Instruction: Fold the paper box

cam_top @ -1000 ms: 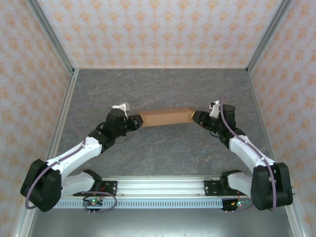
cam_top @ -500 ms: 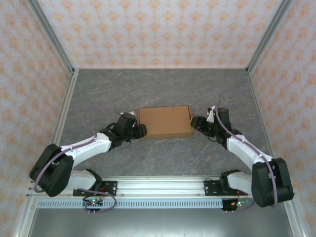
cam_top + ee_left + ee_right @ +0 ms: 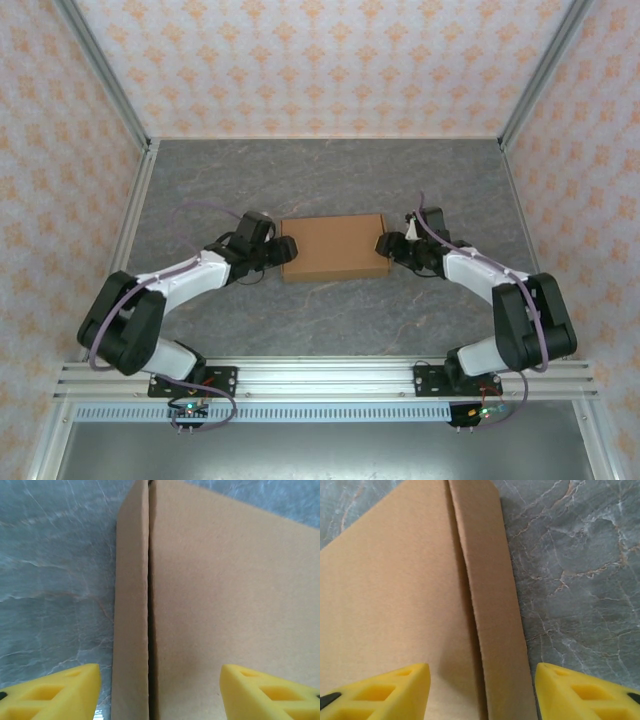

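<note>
The paper box (image 3: pixel 335 247) lay flat on the worktop (image 3: pixel 330 180), its broad brown face up and its flaps closed. A second before, it had stood on edge, pinched at either end and showing only as a narrow strip from above. Half a second later it had tipped onto its broad side, where it remained.

The left hand (image 3: pixel 283 252) sat just off the box's left end and the right hand (image 3: pixel 386 245) just off its right end. Both had widened. In the left wrist view the yellow fingers (image 3: pixel 55 690) stood spread well apart, with the box's left side wall (image 3: pixel 131 605) between them and clear of both pads. The right wrist view showed the same: fingers (image 3: pixel 385 690) parted, the right side wall (image 3: pixel 492 605) running between them untouched. Neither hand had hold of anything.

In my judgement the box had been set down and let go as a finished shallow carton, so the folding looked done or nearly so; only drawing the hands away from the box seemed left
</note>
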You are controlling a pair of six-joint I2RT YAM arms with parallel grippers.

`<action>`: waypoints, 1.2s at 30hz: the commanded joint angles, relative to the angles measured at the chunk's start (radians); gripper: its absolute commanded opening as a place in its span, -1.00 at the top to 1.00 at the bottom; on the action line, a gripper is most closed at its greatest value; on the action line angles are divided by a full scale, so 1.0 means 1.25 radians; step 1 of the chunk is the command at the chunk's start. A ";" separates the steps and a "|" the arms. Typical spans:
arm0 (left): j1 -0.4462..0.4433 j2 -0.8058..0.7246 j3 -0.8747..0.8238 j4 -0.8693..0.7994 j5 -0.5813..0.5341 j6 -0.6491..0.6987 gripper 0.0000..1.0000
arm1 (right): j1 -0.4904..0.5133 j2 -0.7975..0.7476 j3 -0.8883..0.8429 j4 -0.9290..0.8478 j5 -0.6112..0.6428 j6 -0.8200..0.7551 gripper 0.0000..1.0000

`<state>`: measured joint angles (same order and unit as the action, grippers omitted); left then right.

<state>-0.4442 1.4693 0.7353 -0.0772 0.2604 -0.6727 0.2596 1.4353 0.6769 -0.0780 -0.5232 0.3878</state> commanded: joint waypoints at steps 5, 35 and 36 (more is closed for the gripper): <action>0.013 0.101 0.082 0.047 0.060 0.008 -0.15 | 0.012 0.053 0.041 0.086 -0.016 0.022 -0.01; 0.142 -0.094 0.136 0.003 -0.341 0.293 -0.86 | -0.006 -0.222 0.241 -0.126 0.640 -0.317 -0.53; 0.141 -0.151 0.099 0.027 -0.378 0.304 -0.91 | -0.006 -0.262 0.220 -0.112 0.669 -0.333 -0.54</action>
<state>-0.2783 1.4212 0.9611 -0.1070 -0.0162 -0.3695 0.2546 1.1923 1.0214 -0.1905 0.1040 0.0814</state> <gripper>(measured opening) 0.939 0.768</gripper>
